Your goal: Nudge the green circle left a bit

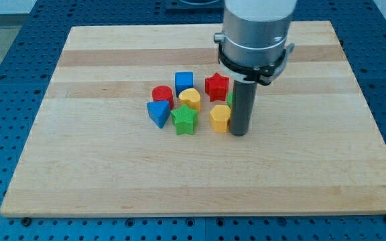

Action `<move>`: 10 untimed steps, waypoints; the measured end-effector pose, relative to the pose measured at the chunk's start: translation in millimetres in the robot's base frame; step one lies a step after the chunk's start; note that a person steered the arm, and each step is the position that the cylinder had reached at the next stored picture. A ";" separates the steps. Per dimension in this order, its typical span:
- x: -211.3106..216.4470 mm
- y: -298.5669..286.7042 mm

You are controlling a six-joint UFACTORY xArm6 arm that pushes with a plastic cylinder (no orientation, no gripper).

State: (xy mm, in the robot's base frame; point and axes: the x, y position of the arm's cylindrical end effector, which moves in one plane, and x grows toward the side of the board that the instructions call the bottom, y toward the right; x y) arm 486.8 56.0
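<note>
The green circle shows only as a thin green sliver, mostly hidden behind my rod. My tip rests on the board just to the right of the yellow hexagon-like block, touching or nearly touching it, and just below the green circle in the view. The red star lies up and left of the green circle. The arm's grey body hides the board above the rod.
To the left lie a yellow heart, a green star, a blue cube, a red cylinder and a blue triangle. All sit on a wooden board over a blue perforated table.
</note>
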 end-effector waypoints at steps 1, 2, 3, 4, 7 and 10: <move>0.0 0.6; 11.2 40.1; 13.9 128.9; -45.5 187.7; -140.0 203.0; -67.6 126.1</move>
State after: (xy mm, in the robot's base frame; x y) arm 419.2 182.1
